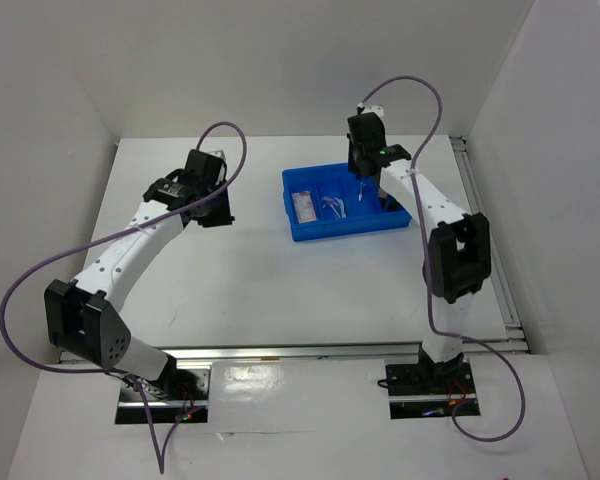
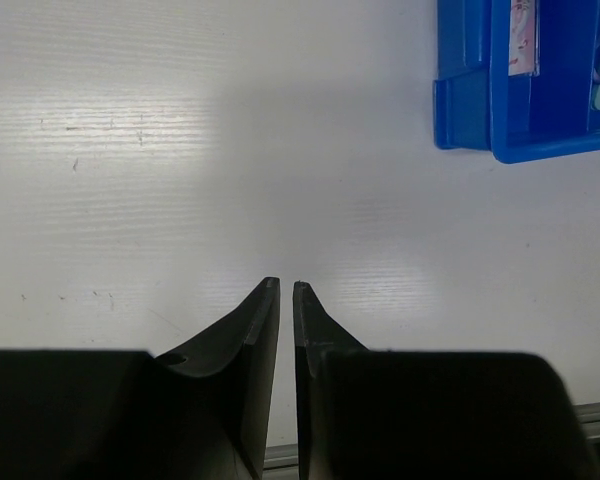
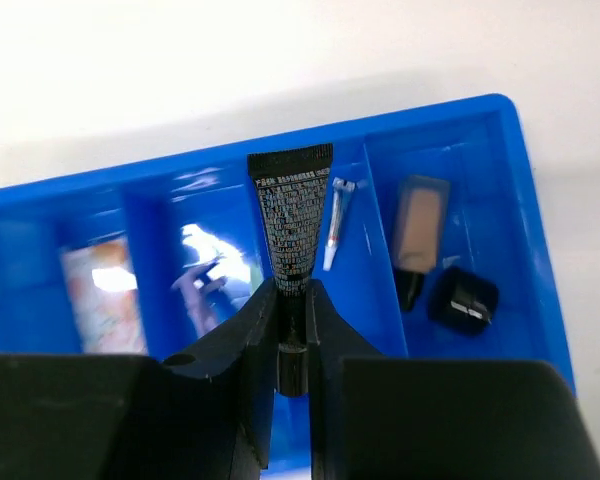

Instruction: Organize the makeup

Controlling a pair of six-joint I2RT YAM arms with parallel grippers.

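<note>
Slim black tube (image 3: 291, 210), white-printed, crimped, clamped in right hand (image 3: 292, 292); left hand (image 2: 286, 290) nearly together.

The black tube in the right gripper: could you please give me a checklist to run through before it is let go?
1. Grip: the right gripper is shut on the narrow end of the black tube. Ok.
2. Position: the tube hangs over the blue bin, not over the table. Ok.
3. Compartment below: the tube hides the floor under it. Cannot tell.
4. Neighbours: the silver stick lies just beside the tube; whether there is room cannot be told.
5. Left gripper: closed, holding nothing, over the table away from the bin. Ok.
</note>
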